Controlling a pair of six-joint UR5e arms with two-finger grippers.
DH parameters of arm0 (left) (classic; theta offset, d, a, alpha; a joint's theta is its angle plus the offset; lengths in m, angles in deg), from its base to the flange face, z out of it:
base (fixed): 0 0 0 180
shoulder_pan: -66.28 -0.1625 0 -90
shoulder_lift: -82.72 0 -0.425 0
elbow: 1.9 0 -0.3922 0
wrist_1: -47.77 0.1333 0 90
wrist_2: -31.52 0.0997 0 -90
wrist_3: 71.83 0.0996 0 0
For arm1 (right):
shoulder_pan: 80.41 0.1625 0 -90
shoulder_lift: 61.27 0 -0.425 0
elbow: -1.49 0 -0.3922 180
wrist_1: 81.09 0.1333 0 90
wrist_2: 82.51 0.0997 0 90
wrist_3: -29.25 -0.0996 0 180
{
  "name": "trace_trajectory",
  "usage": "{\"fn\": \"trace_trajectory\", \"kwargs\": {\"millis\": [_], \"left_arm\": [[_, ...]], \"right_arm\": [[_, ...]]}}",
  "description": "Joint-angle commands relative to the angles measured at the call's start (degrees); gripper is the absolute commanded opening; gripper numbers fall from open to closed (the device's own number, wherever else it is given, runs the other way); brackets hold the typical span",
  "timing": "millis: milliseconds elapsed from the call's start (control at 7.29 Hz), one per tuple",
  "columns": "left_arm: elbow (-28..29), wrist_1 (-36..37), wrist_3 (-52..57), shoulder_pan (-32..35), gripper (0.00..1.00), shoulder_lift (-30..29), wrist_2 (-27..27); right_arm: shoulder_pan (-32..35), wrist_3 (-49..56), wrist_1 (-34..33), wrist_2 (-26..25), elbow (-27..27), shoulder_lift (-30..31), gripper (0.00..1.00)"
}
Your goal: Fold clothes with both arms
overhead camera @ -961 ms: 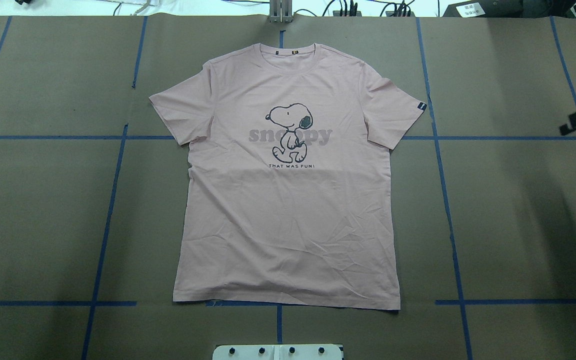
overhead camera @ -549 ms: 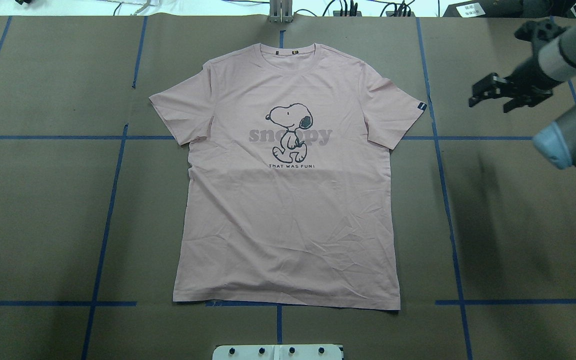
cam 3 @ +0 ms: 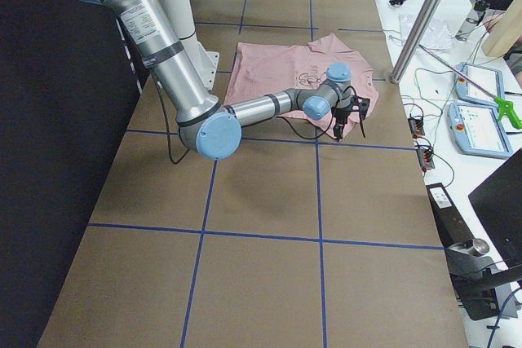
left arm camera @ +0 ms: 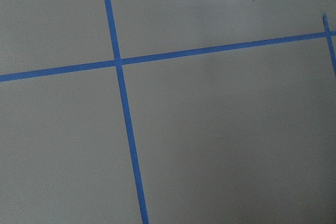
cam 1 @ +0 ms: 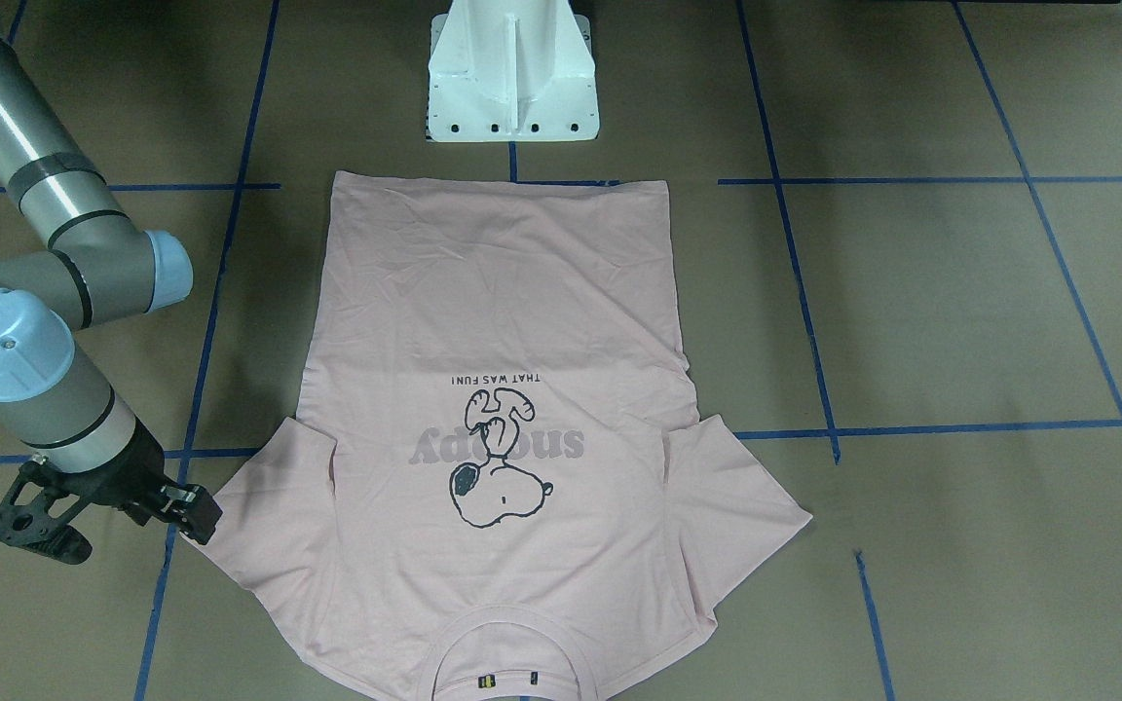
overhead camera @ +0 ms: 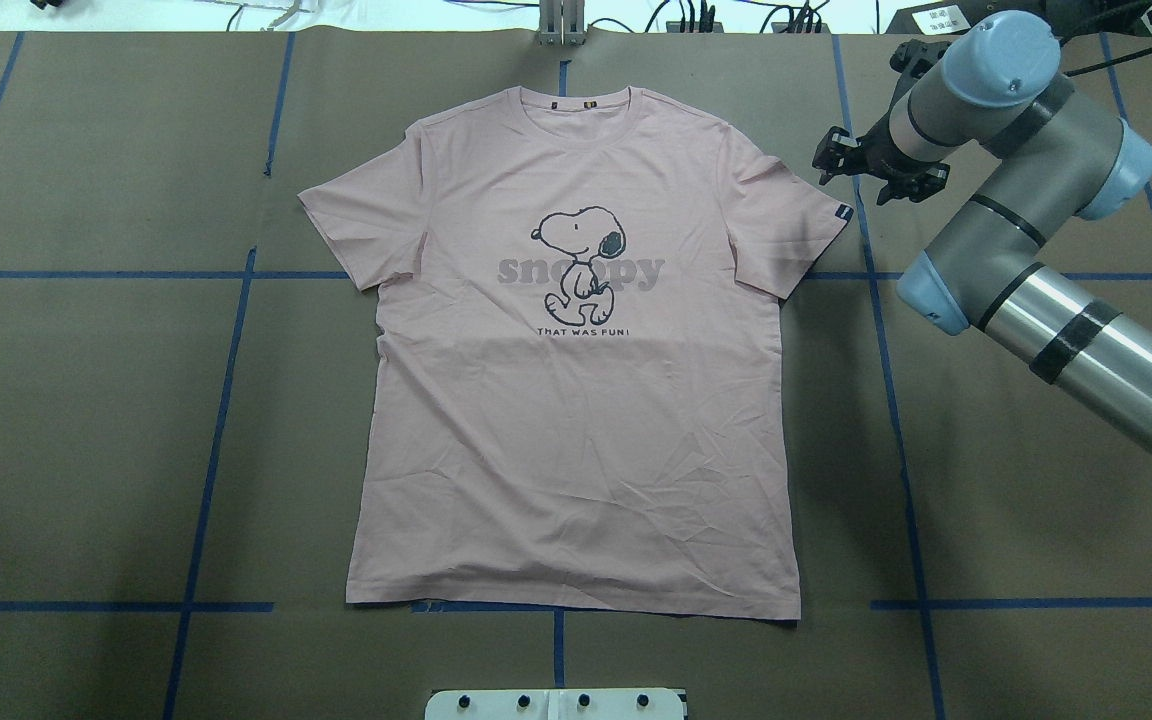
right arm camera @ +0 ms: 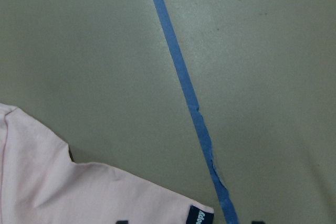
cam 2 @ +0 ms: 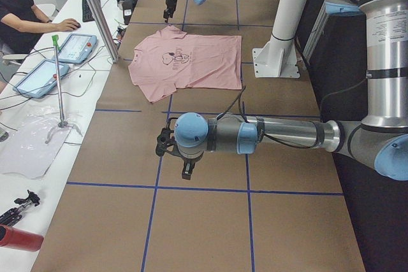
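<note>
The pale pink Snoopy T-shirt (overhead camera: 576, 420) lies flat and face up in the middle of the table, collar at the far side. It also shows in the front-facing view (cam 1: 493, 292). My right gripper (overhead camera: 876, 172) is open and empty. It hovers just beside the shirt's right sleeve, close to the small dark sleeve tag (overhead camera: 841, 213); the front-facing view (cam 1: 113, 521) shows it at the sleeve's edge. The right wrist view shows the sleeve corner (right arm camera: 79, 192) and the tag (right arm camera: 199, 216). My left gripper (cam 2: 178, 160) shows only in the exterior left view, far from the shirt; I cannot tell whether it is open or shut.
Blue tape lines (overhead camera: 886, 400) cross the brown table cover. The white pedestal base (cam 1: 512, 68) stands at the near edge behind the shirt's hem. An operator's side desk with tablets (cam 2: 76, 46) and a metal pole (cam 2: 95, 11) runs along the far side.
My right arm has swung in from the right edge toward the shirt's right sleeve and now hovers beside it. The shirt has not moved.
</note>
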State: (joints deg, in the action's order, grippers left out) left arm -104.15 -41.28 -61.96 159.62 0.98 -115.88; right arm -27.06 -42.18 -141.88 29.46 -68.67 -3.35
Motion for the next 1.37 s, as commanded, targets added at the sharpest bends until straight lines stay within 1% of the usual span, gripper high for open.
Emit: {"fn": "trace_trajectory", "kwargs": {"millis": [0, 275, 412, 549, 686, 824, 961, 1098, 1235], "left_arm": [[-0.14, -0.07, -0.03, 0.00, 1.00, 0.01, -0.43], [0.03, -0.07, 0.06, 0.00, 1.00, 0.01, -0.43], [-0.05, -0.07, -0.03, 0.00, 1.00, 0.01, -0.43], [-0.14, 0.02, 0.06, 0.09, 1.00, 0.01, -0.43], [-0.32, 0.02, 0.06, 0.09, 1.00, 0.01, -0.43], [-0.32, 0.02, -0.03, 0.09, 1.00, 0.09, -0.43], [-0.49, 0.02, -0.03, 0.09, 1.00, 0.10, -0.43], [-0.49, 0.02, -0.03, 0.09, 1.00, 0.10, -0.43], [-0.58, 0.02, -0.03, 0.09, 1.00, 0.01, -0.43]], "right_arm": [[-1.84, -0.28, 0.06, -4.03, 2.04, -0.79, 0.73], [-1.93, -0.28, 0.14, -4.22, 2.48, -0.88, 0.59], [-1.93, -0.20, 0.06, -4.22, 2.57, -0.88, 0.54], [-1.93, -0.19, 0.06, -4.22, 3.00, -0.88, 0.54], [-1.93, -0.19, 0.06, -4.22, 3.36, -0.88, 0.50], [-1.93, -0.19, 0.06, -4.22, 3.53, -0.88, 0.50], [-1.93, -0.28, 0.06, -4.22, 3.62, -0.88, 0.32], [-1.93, -0.37, 0.06, -4.22, 3.71, -0.88, 0.00], [-1.93, -0.02, 0.06, -4.13, 3.45, -0.97, 0.00]]}}
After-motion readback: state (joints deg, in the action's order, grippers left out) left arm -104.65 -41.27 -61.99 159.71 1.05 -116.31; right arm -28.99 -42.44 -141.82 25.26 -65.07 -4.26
